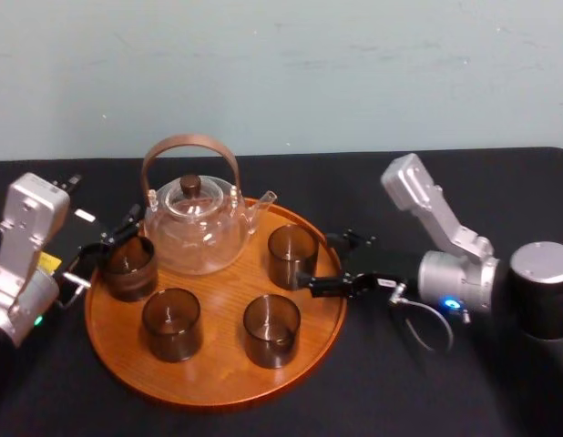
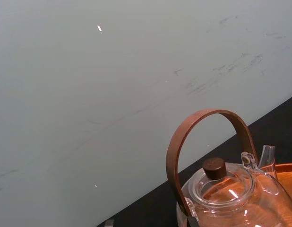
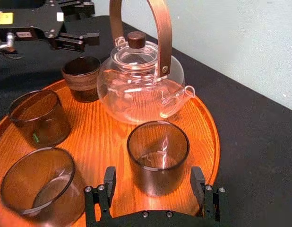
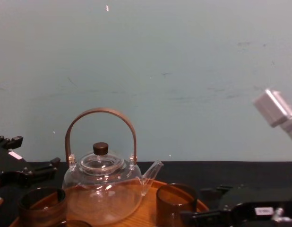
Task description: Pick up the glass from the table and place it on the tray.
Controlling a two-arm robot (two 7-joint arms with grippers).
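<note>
Several smoky dark glasses stand on the round wooden tray (image 1: 213, 399) on the black table (image 1: 400, 401). One glass (image 1: 292, 255) stands upright at the tray's right side. My right gripper (image 1: 322, 262) reaches in from the right, open. In the right wrist view this glass (image 3: 158, 156) rests on the tray (image 3: 103, 137) between the two spread fingers (image 3: 109, 178), with a gap on each side. My left gripper (image 1: 117, 238) is open at the tray's back left edge, next to another glass (image 1: 128, 267) and holding nothing.
A clear glass teapot (image 1: 195, 228) with an arched wooden handle stands at the back of the tray. Two more glasses (image 1: 171, 323) (image 1: 271, 330) stand at the tray's front. A thin cable (image 1: 427, 328) loops under my right wrist. Pale wall rises behind the table.
</note>
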